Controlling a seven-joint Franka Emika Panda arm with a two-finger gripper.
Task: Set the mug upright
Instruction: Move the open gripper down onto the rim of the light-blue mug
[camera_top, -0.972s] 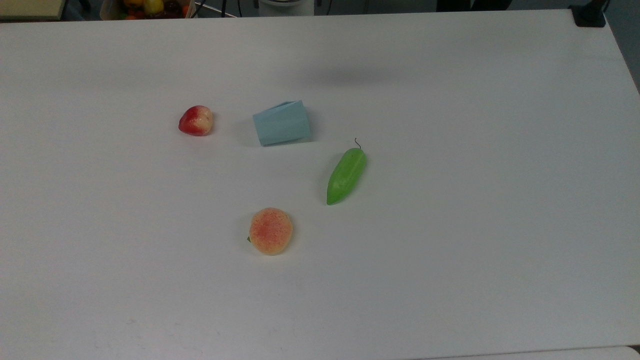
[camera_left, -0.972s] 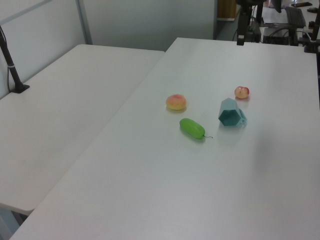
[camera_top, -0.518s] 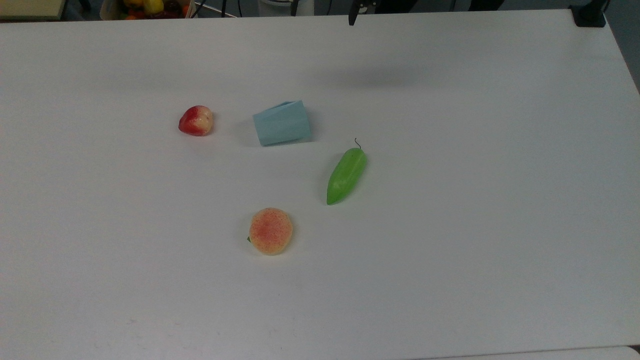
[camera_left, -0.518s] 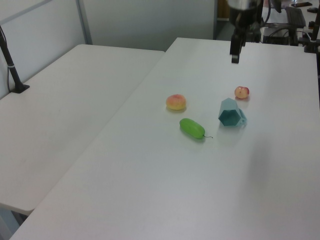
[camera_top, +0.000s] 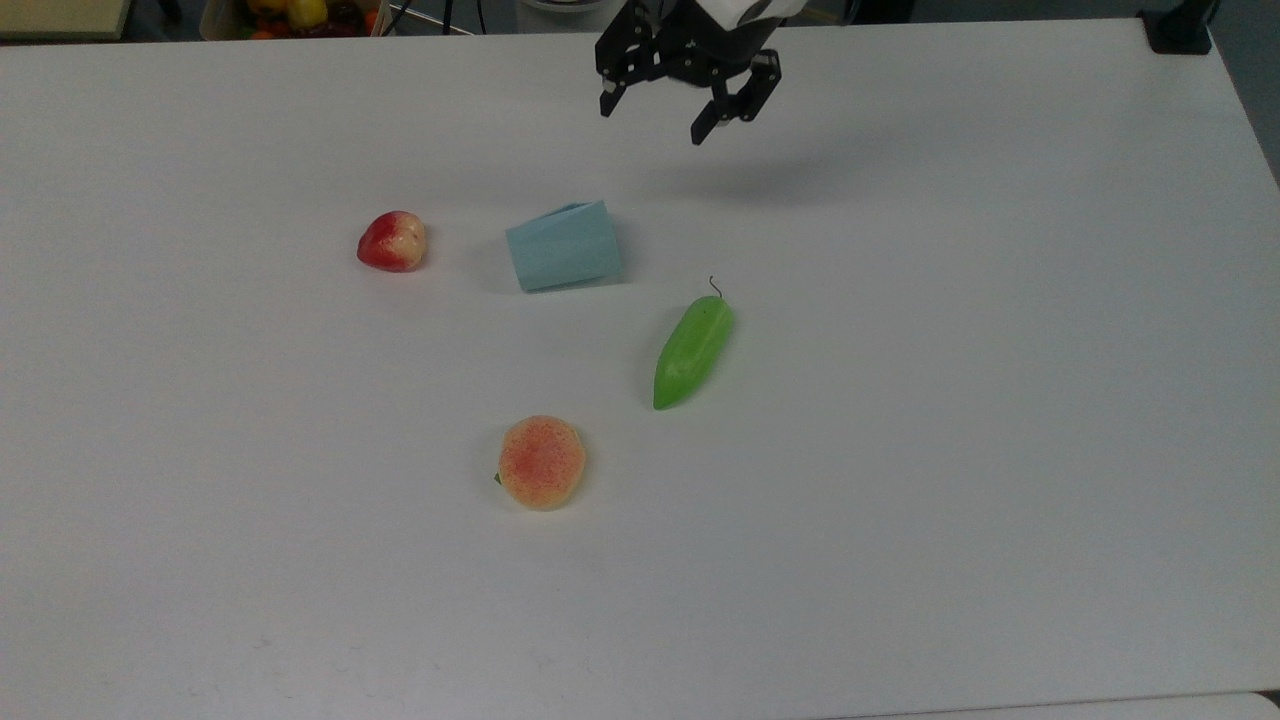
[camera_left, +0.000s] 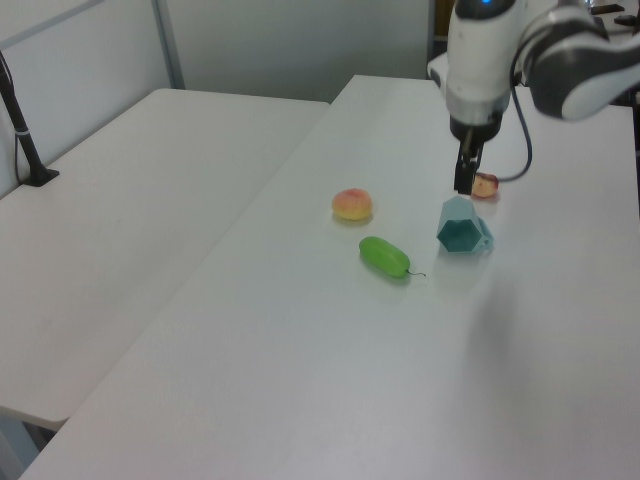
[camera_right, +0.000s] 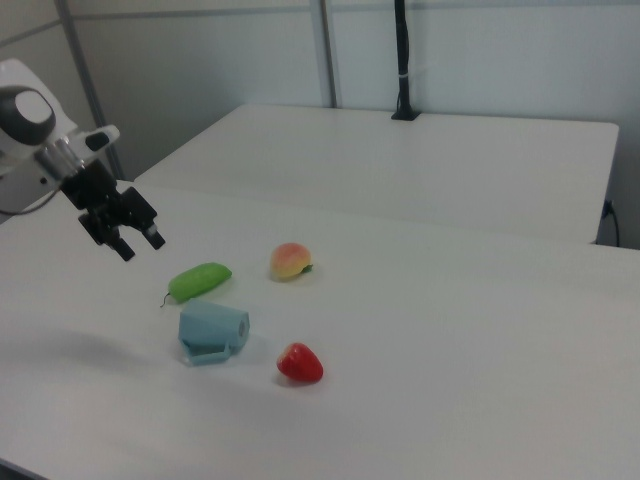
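Note:
The pale blue faceted mug (camera_top: 565, 245) lies on its side on the white table (camera_top: 950, 400). Its wider open end faces the top view's right, and its handle is on the far side. It also appears in the left view (camera_left: 462, 227) and the right view (camera_right: 213, 330). My black gripper (camera_top: 652, 118) hangs above the table, up and to the right of the mug in the top view, well apart from it. It is open with nothing between its fingers. The left view puts the gripper (camera_left: 465, 180) just above the mug, and the right view shows the gripper (camera_right: 140, 245) to the mug's upper left.
A red and cream fruit (camera_top: 392, 241) lies left of the mug in the top view. A green pod-shaped vegetable (camera_top: 693, 350) lies to its lower right, and a peach (camera_top: 541, 462) sits nearer the front. A second table (camera_left: 130, 220) adjoins on the left view's left.
The arm has come in from the top view's far edge and the gripper has dropped toward the table near the mug. The mug and fruits have not moved.

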